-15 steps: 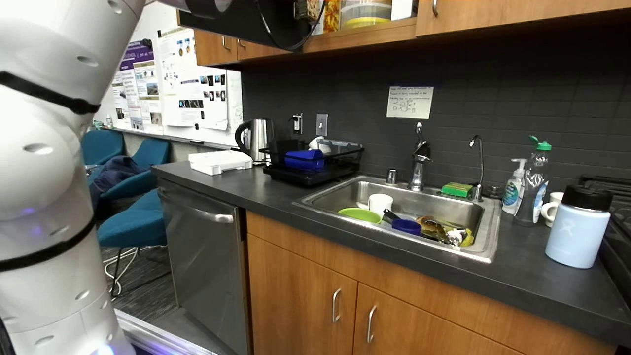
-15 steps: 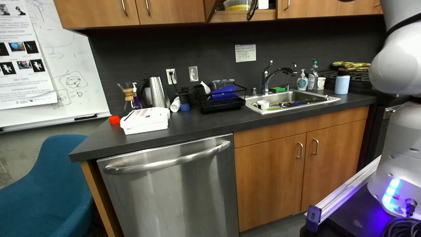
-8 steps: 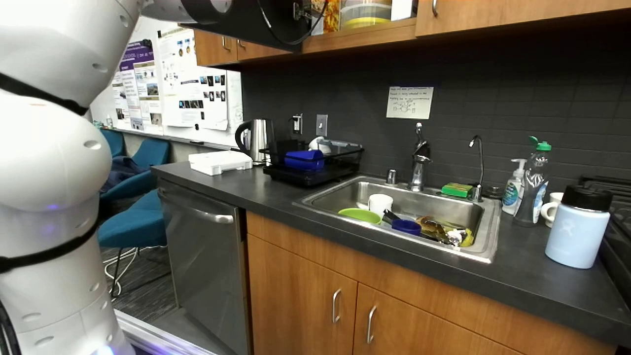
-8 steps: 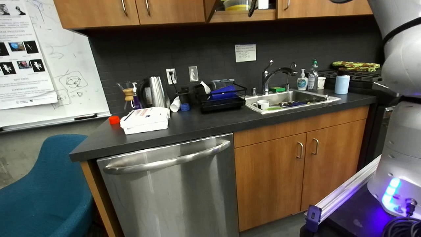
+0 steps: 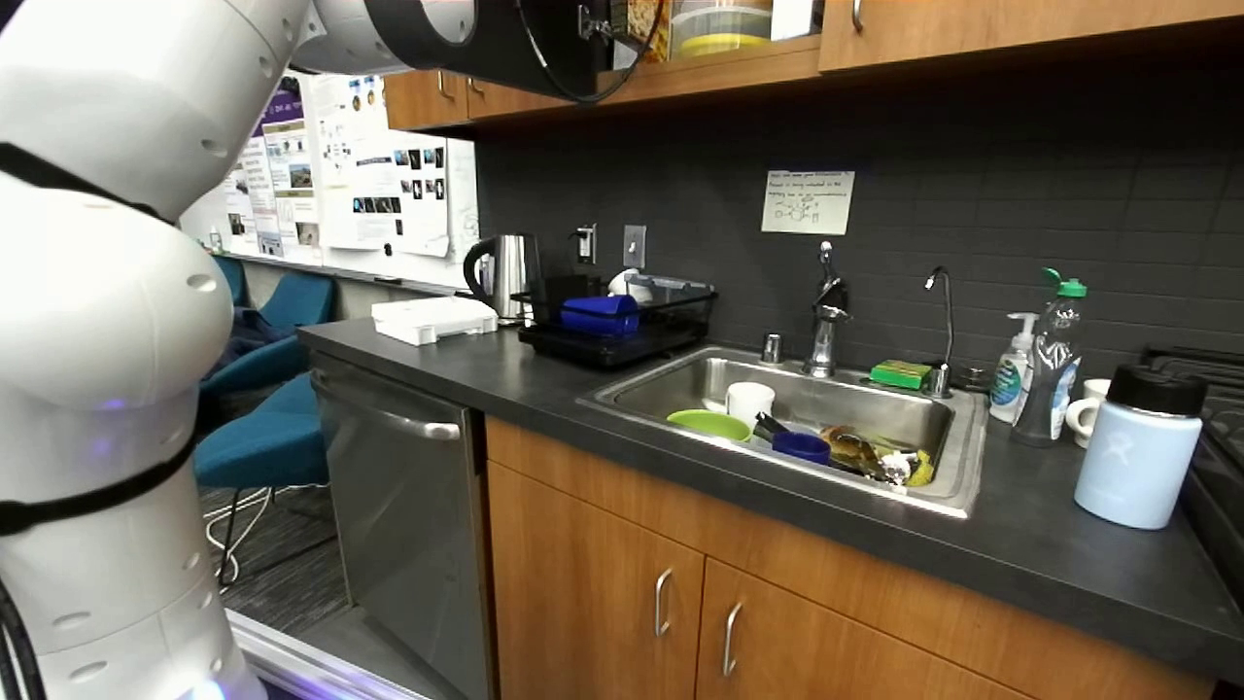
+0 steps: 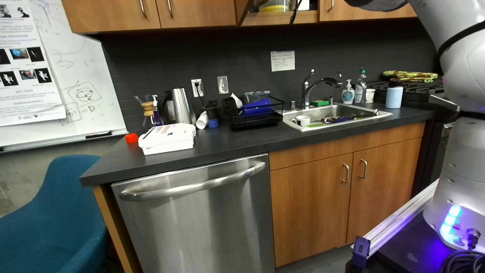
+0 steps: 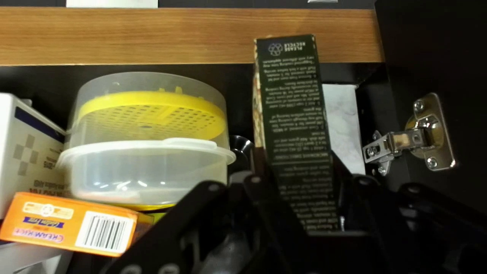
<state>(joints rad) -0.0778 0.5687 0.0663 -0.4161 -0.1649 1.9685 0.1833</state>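
Observation:
In the wrist view, my gripper (image 7: 298, 161) has its dark fingers on both sides of a tall, narrow dark green box (image 7: 291, 95) with upside-down print. The fingers look closed against its sides. The box's far end overlaps the wooden shelf edge (image 7: 182, 36). Left of it are clear stacked tubs with a yellow strainer (image 7: 152, 110), an orange box (image 7: 72, 222) and a white box (image 7: 30, 152). A pale packet (image 7: 344, 125) stands behind it on the right. In both exterior views the gripper is hidden or out of frame; only the arm (image 5: 117, 292) shows.
An open dark cabinet door with a metal hinge (image 7: 418, 137) stands close on the gripper's right. Below the cabinets are a sink (image 5: 962, 476) with dishes, a faucet (image 5: 824, 331), a dish rack (image 5: 622, 345), a kettle (image 5: 515, 272) and a blue bottle (image 5: 1137, 467).
The arm has shifted; its upper links reach further in from the right in an exterior view. The hanging cable by the cabinet has moved slightly. Things on the counter are unchanged.

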